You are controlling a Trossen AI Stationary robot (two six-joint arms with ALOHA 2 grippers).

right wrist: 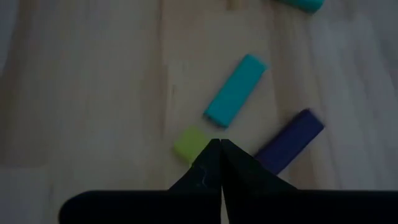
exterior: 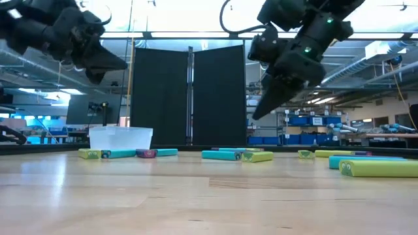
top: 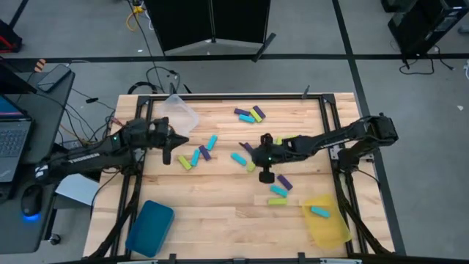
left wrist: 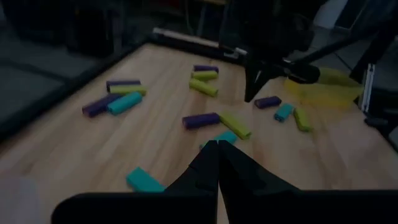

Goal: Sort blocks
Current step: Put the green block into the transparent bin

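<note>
Cyan, purple and yellow-green blocks lie flat on the wooden table in loose groups: one near the far edge (top: 249, 114), one left of centre (top: 195, 155), one at centre (top: 242, 157) and one nearer the yellow tray (top: 278, 192). My left gripper (top: 179, 141) (left wrist: 214, 146) hovers shut beside the left group, high above the table (exterior: 114, 65). My right gripper (top: 260, 155) (right wrist: 216, 144) is shut and points down over the centre group, above a yellow-green block (right wrist: 189, 144), a cyan block (right wrist: 235, 90) and a purple block (right wrist: 289, 140). It is clear of the table (exterior: 259, 112).
A clear tray (top: 179, 114) stands at the far left of the table. A teal tray (top: 150, 227) lies at the near left corner. A yellow tray (top: 327, 224) at the near right holds one cyan block (top: 319, 212). Bare wood lies between the near trays.
</note>
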